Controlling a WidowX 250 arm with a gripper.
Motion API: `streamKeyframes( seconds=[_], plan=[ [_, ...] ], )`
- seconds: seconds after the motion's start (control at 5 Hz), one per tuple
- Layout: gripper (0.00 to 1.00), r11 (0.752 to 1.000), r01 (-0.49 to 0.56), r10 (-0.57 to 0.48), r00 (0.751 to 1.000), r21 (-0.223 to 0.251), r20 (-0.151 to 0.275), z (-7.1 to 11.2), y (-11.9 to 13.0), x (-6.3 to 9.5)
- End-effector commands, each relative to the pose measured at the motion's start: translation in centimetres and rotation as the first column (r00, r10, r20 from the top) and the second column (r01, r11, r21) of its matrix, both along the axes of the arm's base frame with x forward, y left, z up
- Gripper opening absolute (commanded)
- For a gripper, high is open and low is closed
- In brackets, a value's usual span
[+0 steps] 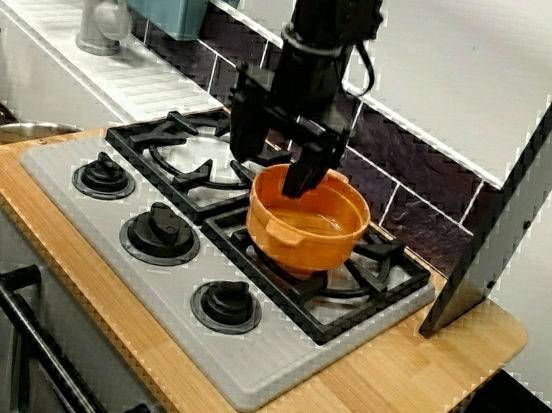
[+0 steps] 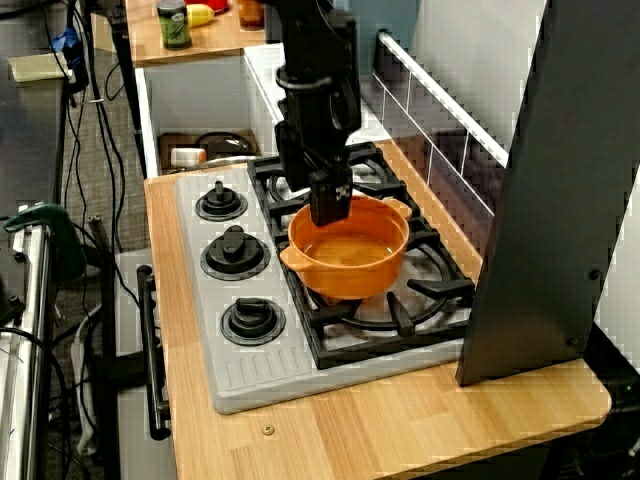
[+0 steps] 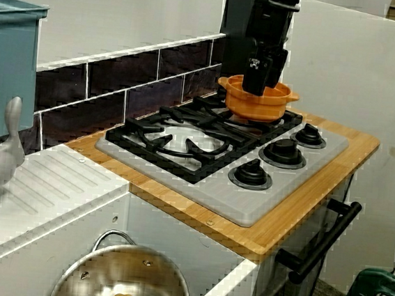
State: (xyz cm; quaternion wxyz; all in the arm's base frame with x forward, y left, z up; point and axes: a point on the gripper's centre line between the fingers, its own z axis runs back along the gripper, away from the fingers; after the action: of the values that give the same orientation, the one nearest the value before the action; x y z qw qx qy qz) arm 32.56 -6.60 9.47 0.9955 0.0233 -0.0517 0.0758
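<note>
Nearest us, the black oven handle (image 1: 48, 340) runs below the wooden counter (image 1: 383, 401), whose front edge sits just in front of the grey stove top (image 1: 266, 367) and its three knobs (image 1: 227, 304). Up on the right-hand grate sits the orange pot (image 1: 308, 236), two-handled and upright, well inside the stove's border. The gripper (image 1: 272, 174) hangs over the pot's rear-left rim with its jaws spread wide and gripping nothing. One finger (image 1: 305, 175) dips at the rim; from the front view I can't tell whether it touches. Room opens toward the knobs and across the left grate (image 1: 196, 161). The tiled backsplash (image 1: 411, 173) closes the rear, and a leaning metal panel (image 1: 518, 206) hems in the counter's right end.
</note>
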Motion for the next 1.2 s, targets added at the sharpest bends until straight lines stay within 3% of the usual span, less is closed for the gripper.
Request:
streamKeyframes(
  seconds=[0.0, 0.2, 0.4, 1.0],
  plan=[
    [1.0, 1.0, -0.015, 0.015, 1.0, 0.022, 0.019, 0.1, 0.9, 1.1],
    [1.0, 0.999, -0.017, 0.017, 1.0, 0.031, 0.007, -0.5, 1.1, 1.3],
    [0.0, 1.0, -0.013, 0.013, 1.0, 0.025, 0.003, -0.5, 1.2, 1.5],
    [0.0, 1.0, -0.008, 0.008, 1.0, 0.005, 0.003, 0.8, 1.5, 1.2]
  ],
)
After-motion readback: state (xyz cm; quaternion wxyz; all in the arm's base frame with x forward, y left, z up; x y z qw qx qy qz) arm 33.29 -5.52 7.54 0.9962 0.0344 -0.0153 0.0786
